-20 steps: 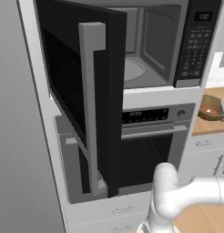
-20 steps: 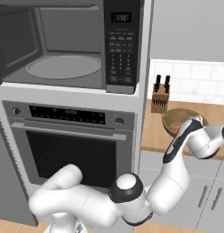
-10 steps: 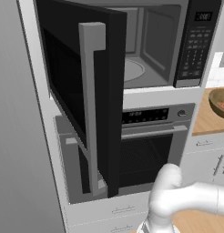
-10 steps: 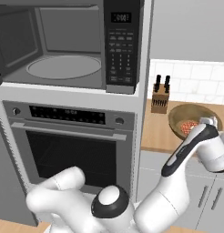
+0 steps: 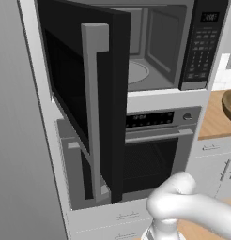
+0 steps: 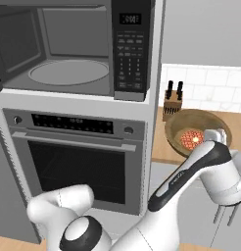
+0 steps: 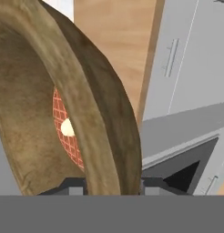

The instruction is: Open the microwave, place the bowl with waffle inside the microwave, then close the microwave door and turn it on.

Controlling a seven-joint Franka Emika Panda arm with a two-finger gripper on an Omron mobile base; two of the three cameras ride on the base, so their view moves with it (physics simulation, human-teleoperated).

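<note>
While bowl point(image 6: 181, 128) hovers—seemingly—above wooden counter point(image 6: 164, 152).

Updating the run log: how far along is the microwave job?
Done: black microwave door is open, turntable bare. In hand: the pincer grips the rim of the brown wooden bowl with waffle, by the wooden counter. Left: bowl into the black microwave, close door, start.

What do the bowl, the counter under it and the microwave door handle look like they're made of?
The bowl looks like matte brown wood, with mottled grain across its rim and wall. The counter looks like light wood, with a smooth tan surface and faint streaks. The microwave door handle looks like brushed metal, a flat silver-grey bar, though painted plastic is possible.
</note>
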